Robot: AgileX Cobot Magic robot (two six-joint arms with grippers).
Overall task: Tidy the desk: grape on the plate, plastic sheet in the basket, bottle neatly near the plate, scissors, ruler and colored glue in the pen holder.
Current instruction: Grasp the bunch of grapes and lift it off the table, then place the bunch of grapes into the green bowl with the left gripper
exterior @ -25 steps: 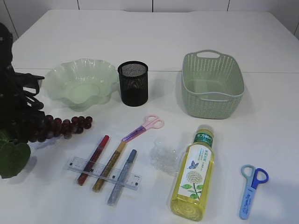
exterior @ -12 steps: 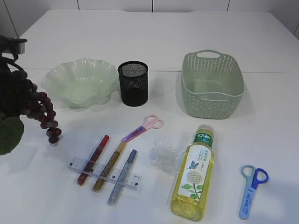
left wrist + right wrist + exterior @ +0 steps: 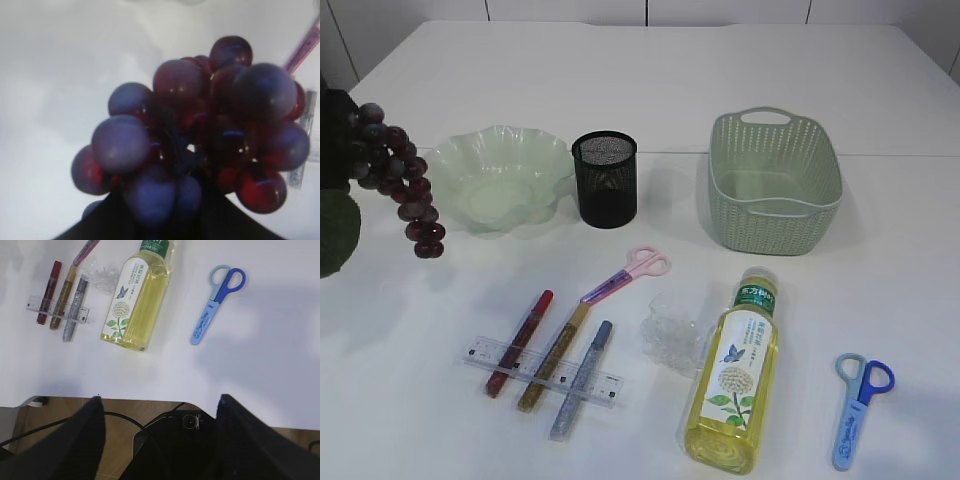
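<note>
A: We see the bunch of dark red grapes point(image 3: 398, 180) hanging in the air at the far left, clear of the bench point(image 3: 880, 290), just left of the wavy green glass plate point(image 3: 498, 180). In the left wrist view the grapes point(image 3: 200, 140) fill the frame.

B: And the left claw?

A: It is dark and cut off at the frame edge; we cannot tell how its fingers sit, though the bunch hangs from there.

B: We see the black mesh pen holder point(image 3: 605, 178) just right of the plate, then the green basket point(image 3: 775, 182) well apart.

A: Nearer us, three glitter glue tubes point(image 3: 548, 350) lie under the clear ruler point(image 3: 542, 372), the pink scissors point(image 3: 628, 273) beside them, then the crumpled plastic sheet point(image 3: 670, 332) touching the lying bottle point(image 3: 735, 372). Blue scissors point(image 3: 860, 408) lie far right.

B: The right claw point(image 3: 160, 410) hovers off the bench's front edge, fingers spread wide, holding nothing.
</note>
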